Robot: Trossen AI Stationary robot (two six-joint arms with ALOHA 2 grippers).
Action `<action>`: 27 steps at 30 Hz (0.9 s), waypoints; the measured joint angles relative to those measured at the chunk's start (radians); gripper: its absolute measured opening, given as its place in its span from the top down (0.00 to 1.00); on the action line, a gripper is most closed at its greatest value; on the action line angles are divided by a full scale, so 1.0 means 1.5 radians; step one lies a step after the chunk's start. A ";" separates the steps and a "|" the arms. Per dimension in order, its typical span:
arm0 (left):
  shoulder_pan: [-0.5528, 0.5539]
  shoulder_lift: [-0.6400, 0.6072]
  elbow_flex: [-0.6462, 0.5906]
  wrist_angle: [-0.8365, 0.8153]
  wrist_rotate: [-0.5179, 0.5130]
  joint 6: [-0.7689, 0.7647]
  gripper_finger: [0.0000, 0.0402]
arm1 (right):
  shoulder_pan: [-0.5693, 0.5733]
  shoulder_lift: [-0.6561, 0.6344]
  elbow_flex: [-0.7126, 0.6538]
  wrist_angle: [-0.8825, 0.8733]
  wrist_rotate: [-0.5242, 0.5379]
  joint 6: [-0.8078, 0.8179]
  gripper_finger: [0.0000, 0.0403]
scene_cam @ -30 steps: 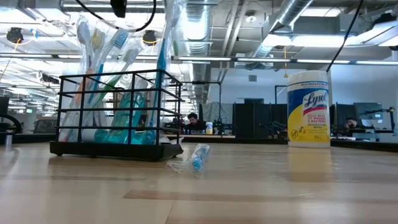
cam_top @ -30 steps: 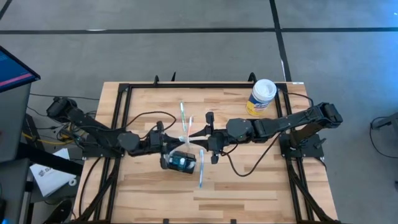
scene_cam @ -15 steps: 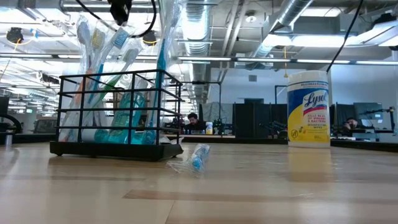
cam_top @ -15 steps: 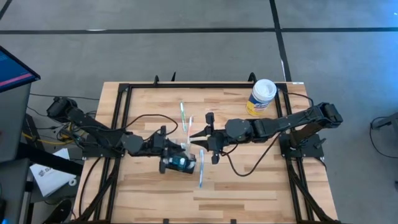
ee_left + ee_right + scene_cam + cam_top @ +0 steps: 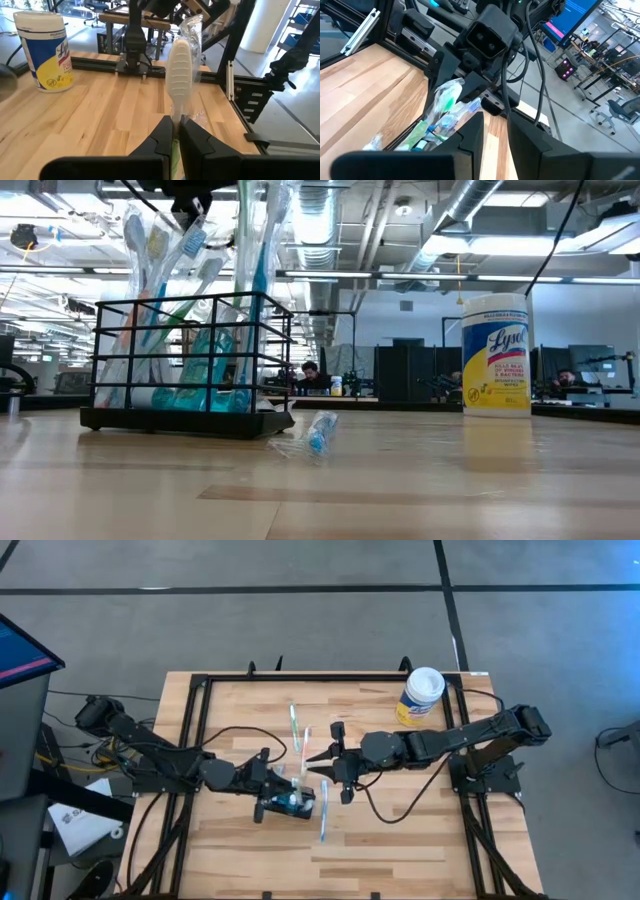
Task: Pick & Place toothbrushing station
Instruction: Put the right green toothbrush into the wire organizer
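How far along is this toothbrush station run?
Done: several brushes stand in the holder. In hand: the left gripper is shut on a wrapped toothbrush over the holder, and the right gripper hangs open beside it. Left: loose brushes lie on the table, not yet placed.

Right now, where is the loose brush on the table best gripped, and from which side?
Probably at its middle, from straight above, tool fingers across its narrow width. The brush lies flat on the table, long and thin, close beside the holder, so a sideways approach has little room.
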 joint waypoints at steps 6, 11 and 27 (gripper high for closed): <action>0.000 0.005 0.000 0.002 0.000 0.000 0.99 | 0.000 0.000 0.000 0.000 0.000 0.000 0.81; 0.001 0.037 0.000 0.002 0.000 0.000 0.99 | 0.000 0.000 0.000 0.000 0.000 0.000 0.81; 0.003 0.094 0.000 0.032 0.000 -0.001 0.96 | 0.000 0.001 0.000 -0.005 0.000 0.000 0.81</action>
